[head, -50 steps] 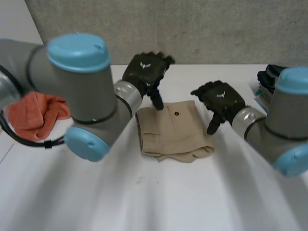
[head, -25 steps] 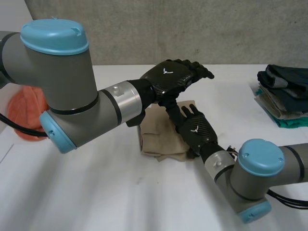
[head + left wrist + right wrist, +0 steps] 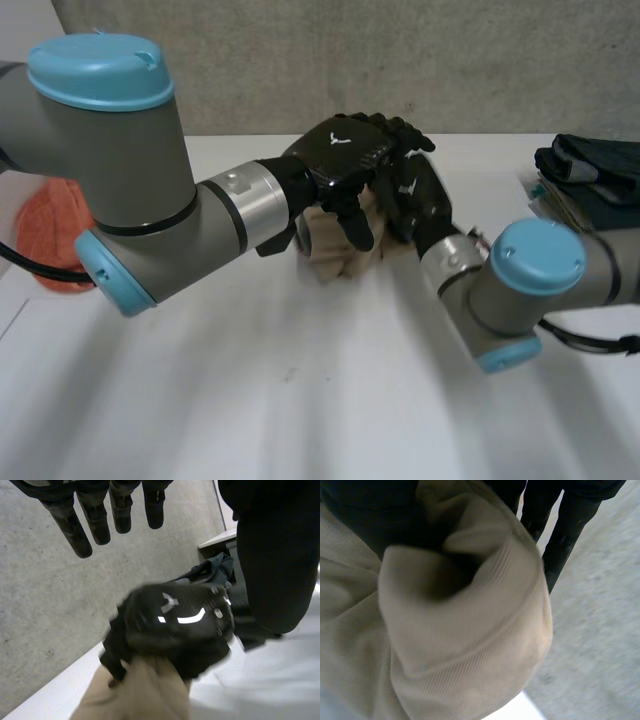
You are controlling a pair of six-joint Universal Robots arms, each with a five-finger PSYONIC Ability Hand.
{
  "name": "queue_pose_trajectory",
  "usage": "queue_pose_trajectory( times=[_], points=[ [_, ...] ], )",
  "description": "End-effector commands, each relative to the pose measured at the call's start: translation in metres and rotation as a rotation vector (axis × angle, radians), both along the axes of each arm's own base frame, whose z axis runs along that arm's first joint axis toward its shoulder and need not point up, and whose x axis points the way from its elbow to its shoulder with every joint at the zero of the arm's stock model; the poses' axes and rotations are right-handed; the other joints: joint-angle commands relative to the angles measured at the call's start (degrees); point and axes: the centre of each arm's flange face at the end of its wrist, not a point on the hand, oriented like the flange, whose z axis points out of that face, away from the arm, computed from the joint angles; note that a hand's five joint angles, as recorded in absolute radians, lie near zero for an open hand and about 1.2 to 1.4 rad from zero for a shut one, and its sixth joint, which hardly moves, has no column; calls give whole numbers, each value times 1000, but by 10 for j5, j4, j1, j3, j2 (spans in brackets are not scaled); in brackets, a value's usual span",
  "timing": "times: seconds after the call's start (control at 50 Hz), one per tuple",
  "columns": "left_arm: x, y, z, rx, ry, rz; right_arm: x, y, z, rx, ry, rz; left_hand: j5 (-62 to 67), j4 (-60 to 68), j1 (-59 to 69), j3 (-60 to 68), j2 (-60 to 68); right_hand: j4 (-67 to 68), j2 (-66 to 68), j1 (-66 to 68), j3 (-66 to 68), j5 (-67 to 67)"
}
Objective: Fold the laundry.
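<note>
At the far left of the tabletop (image 3: 300, 400) lies an orange cloth (image 3: 45, 240), in the middle the left hand (image 3: 345, 160) hovers with fingers (image 3: 75, 532) straight and apart over the beige garment (image 3: 335, 258), which the right hand (image 3: 418, 200) clamps in curled fingers, probably to carry it to the folded pile (image 3: 590, 185) at the right.

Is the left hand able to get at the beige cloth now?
Probably yes: the left hand hangs open right over the beige cloth, though the right hand, gripping it, crowds the spot.
</note>
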Motion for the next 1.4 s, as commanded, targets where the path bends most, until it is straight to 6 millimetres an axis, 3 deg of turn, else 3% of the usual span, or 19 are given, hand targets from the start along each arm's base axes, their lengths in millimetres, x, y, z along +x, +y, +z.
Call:
queue_pose_trajectory(
  times=[0.02,0.04,0.1,0.18,0.2,0.32,0.4,0.48,0.5,0.58,0.66,0.74,0.8,0.84,0.88,0.96,1.2,1.32,1.4],
  points=[
    [6,-4,18,-47,36,24,-31,-48,62,-136,-95,-97,2,13,13,9,12,125,145,230,139,185],
    [7,-4,20,-53,42,30,-43,-59,80,-176,-118,-122,2,13,13,9,12,125,145,230,139,185],
    [10,-7,27,-75,58,53,-59,-75,102,-228,-156,-157,2,13,13,9,12,125,145,230,139,185],
    [11,-6,36,-100,79,61,-98,-106,133,-289,-226,-230,2,13,13,9,12,125,145,230,139,185],
    [11,-5,39,-106,84,61,-119,-119,142,-308,-249,-260,2,13,13,9,12,125,145,230,139,185],
    [12,-2,42,-109,88,58,-189,-157,160,-349,-289,-319,2,13,13,9,12,125,145,230,139,185],
    [12,0,39,-102,83,53,-237,-177,150,-326,-272,-335,2,13,13,9,12,125,145,230,139,185],
    [12,3,38,-94,78,50,-284,-191,124,-248,-258,-320,1,11,11,7,10,125,145,230,139,185],
    [12,4,37,-93,77,49,-302,-197,105,-191,-261,-305,1,11,11,7,10,125,145,230,139,185],
    [12,5,33,-84,70,47,-332,-205,56,-60,-257,-243,1,11,11,7,10,125,145,230,139,185],
    [12,5,31,-78,66,46,-353,-206,17,4,-240,-229,1,11,11,7,10,125,145,230,139,185],
    [12,6,27,-69,60,46,-372,-203,1,7,-232,-258,1,11,11,7,10,125,145,230,139,185],
    [12,6,26,-66,57,46,-370,-197,-4,19,-226,-263,1,11,11,7,10,104,124,208,118,164],
    [13,6,25,-64,56,46,-369,-194,-2,22,-223,-267,1,11,11,7,10,-196,-176,-91,-182,-135],
    [13,6,26,-66,57,46,-368,-192,14,-3,-218,-283,1,11,11,7,10,-479,-459,-374,-465,-418],
    [12,7,27,-67,58,44,-367,-188,37,-21,-228,-321,1,11,11,7,10,-575,-555,-470,-561,-515],
    [10,13,30,-72,64,32,-366,-152,82,78,-214,-459,-1,9,9,6,9,-575,-555,-470,-561,-515],
    [6,24,32,-73,66,8,-419,-131,116,16,-115,-768,-3,8,8,4,7,-575,-555,-470,-561,-515],
    [7,28,44,-101,92,4,-425,-128,139,-90,25,-877,-4,6,6,2,5,-575,-555,-470,-561,-515]
  ],
)
